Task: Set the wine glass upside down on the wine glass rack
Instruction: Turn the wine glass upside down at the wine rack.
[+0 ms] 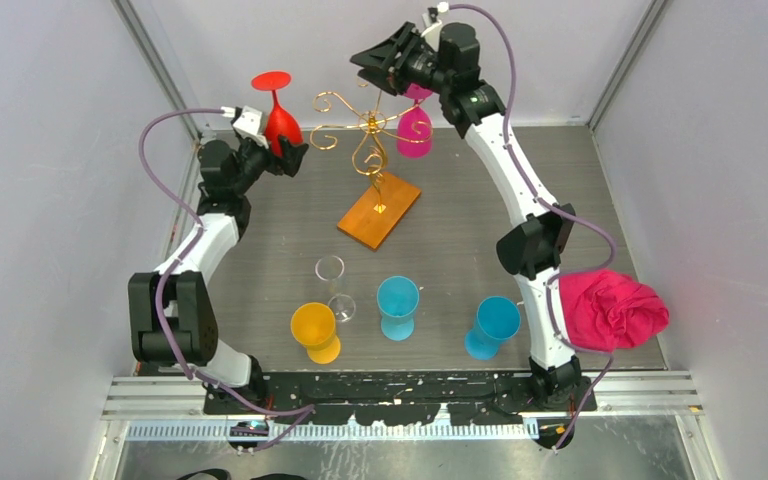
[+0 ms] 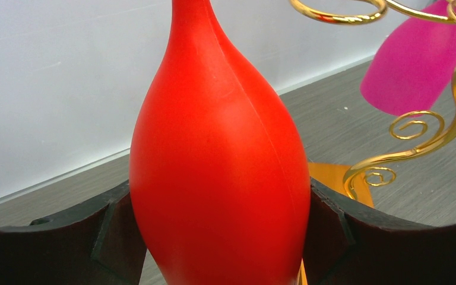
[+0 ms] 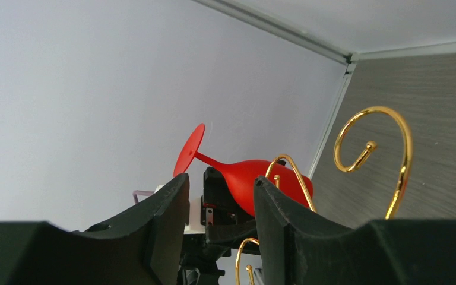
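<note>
Grey table | left end effector grips inverted red wine glass beside rack | right end effector part-open, empty

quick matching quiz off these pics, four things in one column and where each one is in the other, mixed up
1. red wine glass
2. pink wine glass
3. clear glass
4. pink cloth

A. hanging on the wine glass rack
B. at the right edge of the table
C. between the left fingers
D. standing beside the orange glass

Pairs: 1-C, 2-A, 3-D, 4-B
</note>
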Available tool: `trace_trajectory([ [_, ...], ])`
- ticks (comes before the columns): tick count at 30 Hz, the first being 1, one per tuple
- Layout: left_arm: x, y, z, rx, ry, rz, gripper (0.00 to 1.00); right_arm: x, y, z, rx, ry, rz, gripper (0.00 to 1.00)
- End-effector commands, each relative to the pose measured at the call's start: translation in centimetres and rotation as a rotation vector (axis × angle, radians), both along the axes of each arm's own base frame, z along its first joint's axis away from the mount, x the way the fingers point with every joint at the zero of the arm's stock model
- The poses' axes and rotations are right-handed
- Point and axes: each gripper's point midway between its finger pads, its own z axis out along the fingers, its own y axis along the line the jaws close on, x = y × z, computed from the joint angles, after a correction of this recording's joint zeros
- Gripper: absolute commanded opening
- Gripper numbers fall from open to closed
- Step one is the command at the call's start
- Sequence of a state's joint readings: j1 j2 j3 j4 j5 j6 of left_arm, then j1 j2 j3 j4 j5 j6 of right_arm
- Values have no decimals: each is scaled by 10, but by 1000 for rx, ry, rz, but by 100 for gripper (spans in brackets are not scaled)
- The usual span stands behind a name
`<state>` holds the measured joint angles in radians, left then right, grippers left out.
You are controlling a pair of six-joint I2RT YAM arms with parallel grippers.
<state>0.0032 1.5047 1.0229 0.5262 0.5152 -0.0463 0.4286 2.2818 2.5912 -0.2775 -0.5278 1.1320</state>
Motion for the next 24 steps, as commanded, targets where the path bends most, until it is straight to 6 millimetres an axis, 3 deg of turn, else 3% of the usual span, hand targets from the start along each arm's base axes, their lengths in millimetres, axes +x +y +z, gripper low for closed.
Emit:
trace_trajectory([
  [1,-2,-16,15,9,-88,-25,48,-30,10,59,105,-128,64,50],
  [8,-8,-29,13,29,-100,-32,46,-38,19,58,103,-116,83,49],
  [24,-22,-41,30,59,-191,-11,44,-63,29,54,30,-71,91,47],
])
